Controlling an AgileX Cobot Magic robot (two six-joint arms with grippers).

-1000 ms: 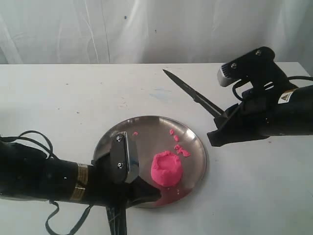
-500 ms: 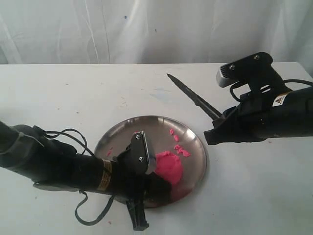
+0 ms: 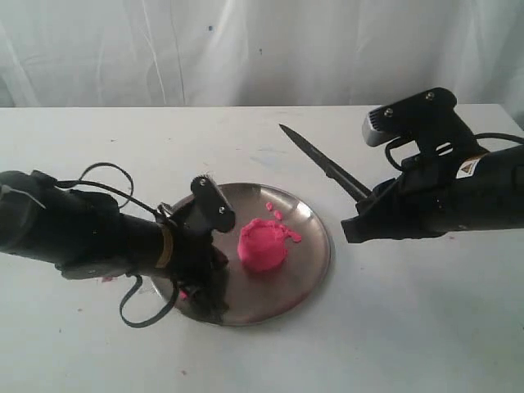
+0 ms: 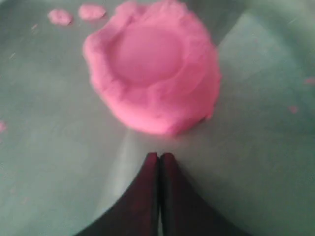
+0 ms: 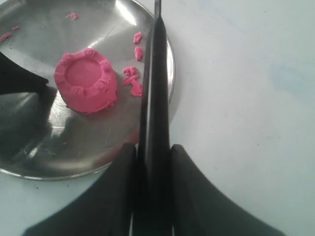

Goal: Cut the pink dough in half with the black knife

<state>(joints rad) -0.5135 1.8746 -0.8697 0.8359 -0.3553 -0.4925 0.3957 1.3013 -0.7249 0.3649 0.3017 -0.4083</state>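
- Black from tip to handle, the slim pointed knife (image 3: pixel 321 161) is pinched at its handle between the fingers of the right gripper (image 5: pixel 151 162), with the blade slanting up and away over the white tabletop (image 3: pixel 426 327), clear of everything.
- Seen from the right wrist, that blade (image 5: pixel 156 73) runs past the rim of the round steel plate (image 5: pixel 29 162), beside the dough and not over it.
- Bright pink and soft, the dough lump (image 3: pixel 262 244) sits whole near the middle of the plate (image 3: pixel 311 262), its top dented like a shallow cup and small pink crumbs (image 3: pixel 274 212) scattered just beside it.
- Pressed together and holding nothing, the left gripper (image 4: pixel 159 164) rests its tips low on the plate, just short of the dough (image 4: pixel 152 64).
- Risk: the plate looks free to slide on the table, so a slanted cut could push it along or tip its rim; the left tips seem too close to the lump for a safe cutting line.
- Risk: soft dough may stick to the blade and lift off with it, or an off-centre stroke could give unequal pieces.
- Only the exterior view shows how high the knife stands; only the left wrist view shows the closed tips and their small gap to the lump; only the right wrist view shows the blade's line against the plate.
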